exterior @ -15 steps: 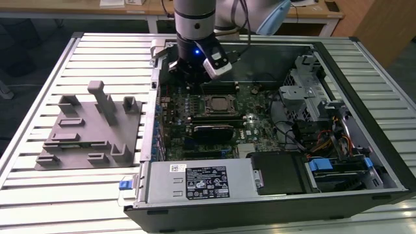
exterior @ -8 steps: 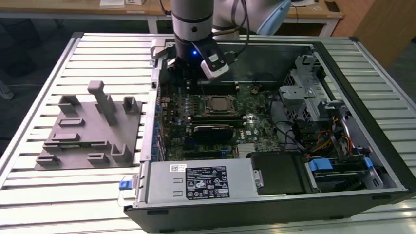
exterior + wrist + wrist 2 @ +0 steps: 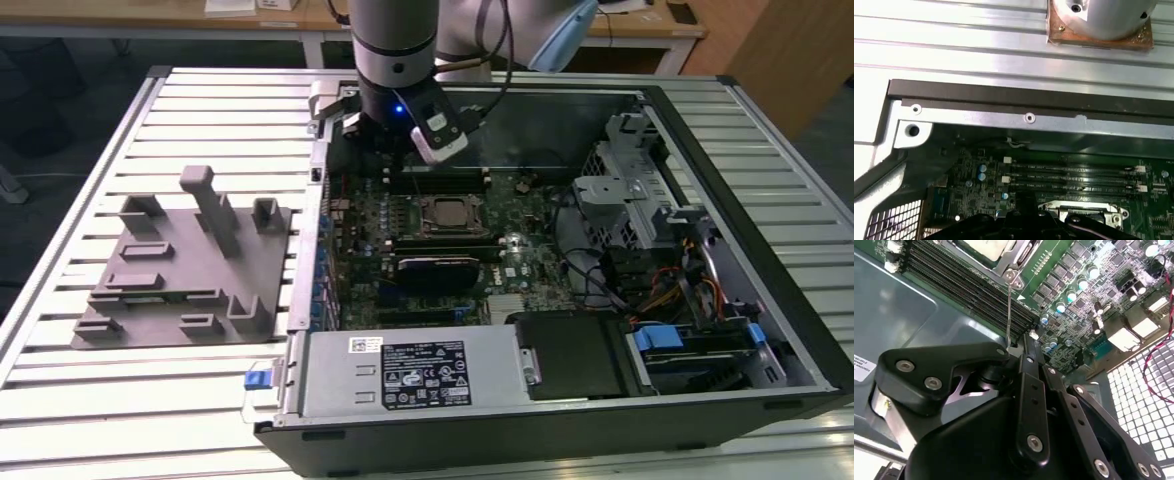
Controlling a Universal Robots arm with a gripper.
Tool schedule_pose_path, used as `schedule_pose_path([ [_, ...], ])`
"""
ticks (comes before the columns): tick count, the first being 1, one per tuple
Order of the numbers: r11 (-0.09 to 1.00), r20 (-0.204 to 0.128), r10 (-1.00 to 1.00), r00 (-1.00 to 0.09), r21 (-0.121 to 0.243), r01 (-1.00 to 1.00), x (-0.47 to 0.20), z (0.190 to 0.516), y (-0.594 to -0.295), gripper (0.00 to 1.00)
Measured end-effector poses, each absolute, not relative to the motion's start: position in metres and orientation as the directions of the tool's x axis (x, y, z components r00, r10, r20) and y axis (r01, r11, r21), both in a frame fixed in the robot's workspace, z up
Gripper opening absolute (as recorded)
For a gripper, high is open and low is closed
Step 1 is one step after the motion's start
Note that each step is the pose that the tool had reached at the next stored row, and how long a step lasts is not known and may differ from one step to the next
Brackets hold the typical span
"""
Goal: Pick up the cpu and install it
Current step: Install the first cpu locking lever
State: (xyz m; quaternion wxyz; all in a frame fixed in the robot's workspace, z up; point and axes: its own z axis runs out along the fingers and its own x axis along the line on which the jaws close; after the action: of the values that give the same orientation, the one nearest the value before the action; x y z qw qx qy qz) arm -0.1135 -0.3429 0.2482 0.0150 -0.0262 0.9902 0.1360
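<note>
Matte black bolted gripper (image 3: pixel 400 158) over an open steel computer case (image 3: pixel 747 330)

Exterior view: the flat silvery square cpu (image 3: pixel 447 211) lies in its motherboard socket (image 3: pixel 449 228) at frame centre. Second wrist view: the cpu's pale top (image 3: pixel 985 246); whether the gripper (image 3: pixel 1026 347) is spread or pressed together, I cannot tell. First wrist view: ribbed silver table (image 3: pixel 954 45).

Black gripper (image 3: pixel 1026 212) over a green circuit-board motherboard (image 3: pixel 974 195) with long black memory slots (image 3: pixel 1074 172), inside a dark-rimmed metal case (image 3: pixel 1004 97) on a ribbed silver bench (image 3: pixel 954 45).
</note>
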Motion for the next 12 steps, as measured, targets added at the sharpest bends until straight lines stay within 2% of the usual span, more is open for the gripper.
schedule_pose_path([
  [12,0.961,-0.034,-0.048,-0.998,0.269,-0.055,-0.096,0.248,-0.343,0.11],
])
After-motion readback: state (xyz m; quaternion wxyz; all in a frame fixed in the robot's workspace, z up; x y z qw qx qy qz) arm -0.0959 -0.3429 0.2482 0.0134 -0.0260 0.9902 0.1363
